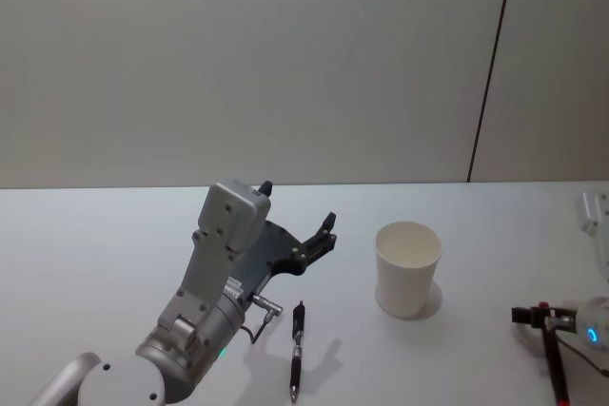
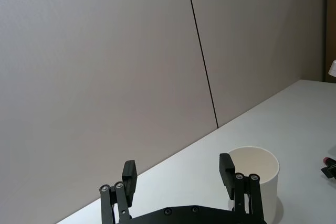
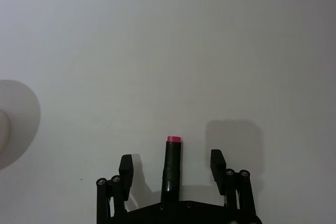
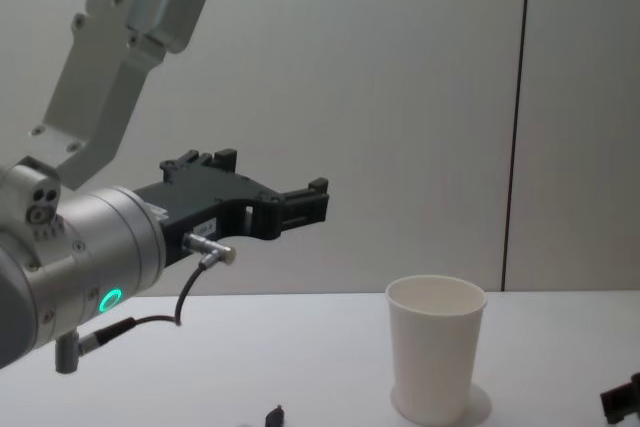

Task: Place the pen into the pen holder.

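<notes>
— Left to right, what's there?

— The left gripper [image 1: 298, 204] hangs left of centre in the head view, raised off the table [image 1: 114, 235], its jaws spread wide and holding nothing. In the chest view it is up at mid-height, pointing toward the right.

— And the pen?

— The pen [image 1: 297, 349] lies flat at the bottom centre, just below that gripper in the frame, with nothing touching it. The cup [image 1: 407, 268] stands upright right of centre, apart from the pen, and nothing stands in it.

— Further right?

— The right gripper [image 3: 171, 158] sits low over the table, jaws wide. A dark stick [image 3: 173, 166] with a pink end shows between them, touching neither finger. It looks like a marker.

— So how far along?

— Barely begun, I'd judge. The pen isn't grasped and the cup holds nothing. The grasp, the lift, the carry across and the drop into the cup are all left.

— Surface and room?

— A plain white tabletop, smooth and matte. Behind it is a pale grey wall [image 1: 238, 45] with one thin dark seam [image 1: 490, 64] running down at the upper right.
</notes>
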